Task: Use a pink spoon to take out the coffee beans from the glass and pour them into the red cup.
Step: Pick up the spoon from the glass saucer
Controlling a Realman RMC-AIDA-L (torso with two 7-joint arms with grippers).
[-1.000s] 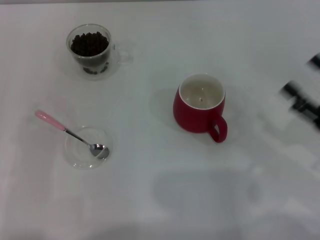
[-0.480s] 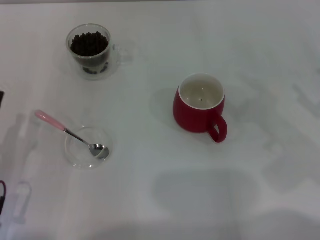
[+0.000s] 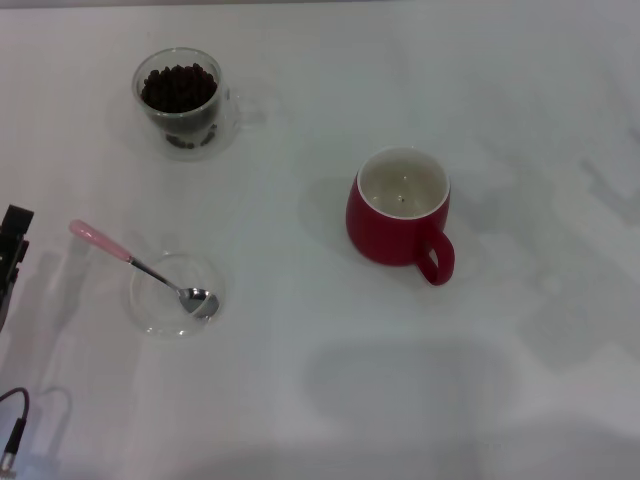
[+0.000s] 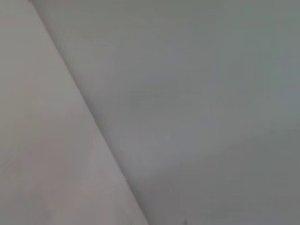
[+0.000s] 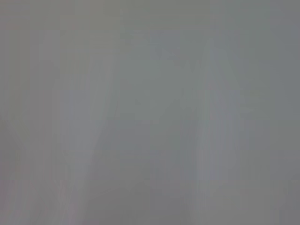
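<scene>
The pink spoon (image 3: 128, 257) lies at the left, its metal bowl resting in a shallow glass dish (image 3: 150, 322) and its pink handle pointing out to the far left. The glass (image 3: 182, 118) stands at the far left, filled with coffee beans (image 3: 178, 88). The red cup (image 3: 398, 212) stands right of centre, handle toward the front right, with one small speck inside. My left gripper (image 3: 12, 252) shows as a dark part at the left edge, just left of the spoon's handle and apart from it. My right gripper is out of view. Both wrist views show only blank surface.
A thin dark cable (image 3: 12, 435) shows at the front left corner. The white table (image 3: 320, 400) stretches open between the dish and the red cup and along the front.
The right arm, seen at the right edge a second ago, has left the view. The left gripper has come in from the left edge toward the spoon's handle. The objects have not moved.
</scene>
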